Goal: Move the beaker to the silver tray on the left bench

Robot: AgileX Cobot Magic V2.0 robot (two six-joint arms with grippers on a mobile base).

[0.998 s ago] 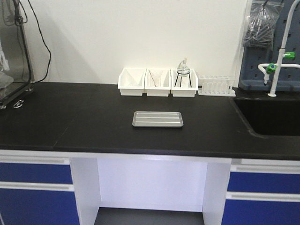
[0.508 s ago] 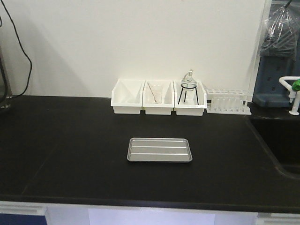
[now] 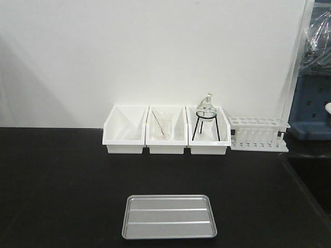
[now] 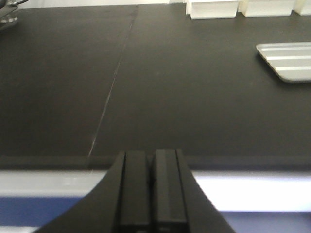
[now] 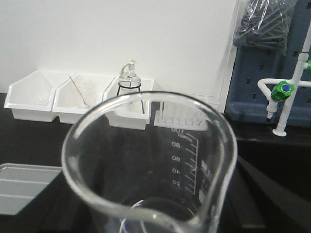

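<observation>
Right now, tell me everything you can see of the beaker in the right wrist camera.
The beaker is clear, colourless glass with a thin rounded rim and what looks like a pour lip at its near edge. White graduation marks, topped by 100, run down the far wall. It looks empty, roughly upright, and fills the lower middle of the view. It is held in the right gripper.

Three white bins (image 3: 165,148) noted mid-frame; tinted beaker with rod (image 3: 162,126) seen in the middle one; test-tube rack (image 3: 257,135) set just right.
</observation>
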